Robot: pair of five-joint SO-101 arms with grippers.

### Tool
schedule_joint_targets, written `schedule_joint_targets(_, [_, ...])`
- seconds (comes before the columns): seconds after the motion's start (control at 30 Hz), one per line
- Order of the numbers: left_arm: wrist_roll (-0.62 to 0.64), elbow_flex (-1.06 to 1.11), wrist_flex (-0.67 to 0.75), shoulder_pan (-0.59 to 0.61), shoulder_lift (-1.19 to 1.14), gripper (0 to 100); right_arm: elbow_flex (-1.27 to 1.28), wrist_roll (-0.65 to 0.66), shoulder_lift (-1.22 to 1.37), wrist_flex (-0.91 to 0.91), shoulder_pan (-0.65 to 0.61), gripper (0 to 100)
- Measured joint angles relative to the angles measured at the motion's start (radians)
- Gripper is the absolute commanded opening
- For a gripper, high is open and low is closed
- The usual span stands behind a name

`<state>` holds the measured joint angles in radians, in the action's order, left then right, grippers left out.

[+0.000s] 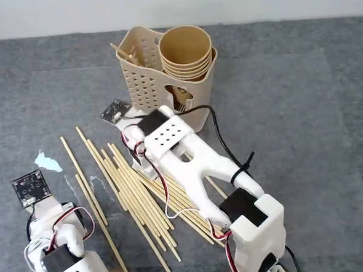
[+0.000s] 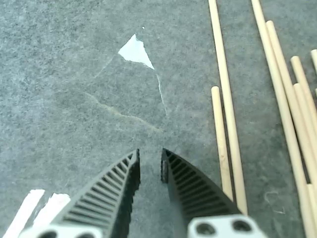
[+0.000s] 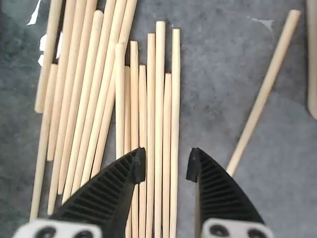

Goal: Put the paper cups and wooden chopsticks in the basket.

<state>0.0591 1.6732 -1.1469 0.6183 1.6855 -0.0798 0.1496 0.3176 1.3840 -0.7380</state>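
The paper cups (image 1: 186, 49), smooth tan shells nested in one stack, are sitting in the perforated beige plastic basket (image 1: 142, 83), which is standing upright at the far side of the desk (image 1: 303, 116). Most of the wooden chopsticks (image 1: 133, 194), pale round rods, are lying scattered on the grey felt-like surface. The right gripper (image 3: 166, 166) is hovering just over them, ribbed black jaws parted and empty. The left gripper (image 2: 150, 166) is hanging over bare felt near a white scrap (image 2: 134, 51), jaws narrowly apart. A pale wall (image 1: 223, 4) is showing behind.
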Motion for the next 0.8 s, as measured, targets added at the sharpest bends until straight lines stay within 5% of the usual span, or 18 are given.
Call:
schedule_joint_targets(0.5, [0.000, 0.000, 0.000, 0.000, 0.000, 8, 0.233, 0.000, 0.046, -0.324, 0.000, 15.4])
schedule_joint_targets(0.7, [0.000, 0.000, 0.000, 0.000, 0.000, 8, 0.175, 0.000, 0.107, -0.299, 0.023, 0.3])
schedule_joint_targets(0.8, [0.000, 0.000, 0.000, 0.000, 0.000, 8, 0.147, 0.000, 0.115, -0.278, 0.038, 0.9])
